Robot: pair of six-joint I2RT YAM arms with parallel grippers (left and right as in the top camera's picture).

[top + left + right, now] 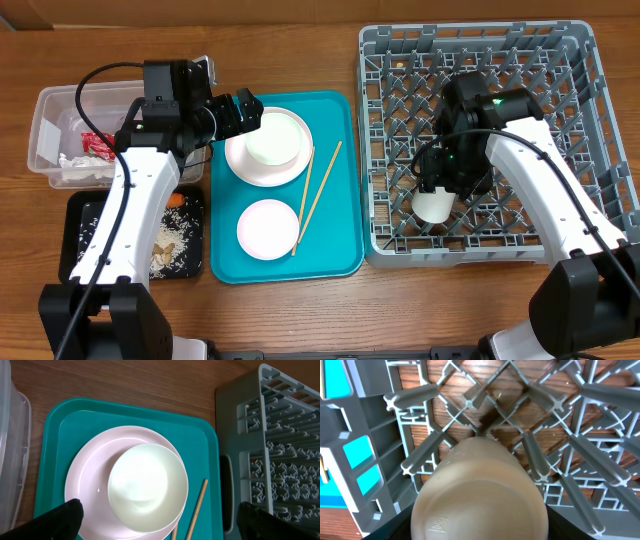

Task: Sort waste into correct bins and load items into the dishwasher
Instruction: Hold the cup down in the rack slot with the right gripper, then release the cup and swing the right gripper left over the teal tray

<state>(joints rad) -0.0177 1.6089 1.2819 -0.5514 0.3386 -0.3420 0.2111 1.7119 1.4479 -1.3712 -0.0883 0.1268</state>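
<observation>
A white bowl (272,138) (147,485) sits in a white round plate (262,172) (85,485) at the back of the teal tray. My left gripper (250,114) (162,522) hangs just left of and above them, open wide, its fingers (65,517) clear of the dishes. A second white plate (267,228) and the chopsticks (318,195) (196,507) also lie on the tray. Over the grey dishwasher rack (520,60) (600,460), my right gripper (437,192) (480,530) is shut on the small white cup (433,207) (480,495), base towards the camera, among the pegs.
The clear tub (48,120) at the left holds a red wrapper (97,145) and white tissue (80,165). In front of it, the black tray (75,250) holds food scraps (170,245) and a carrot (177,199). The teal tray (340,250) lies between bins and rack.
</observation>
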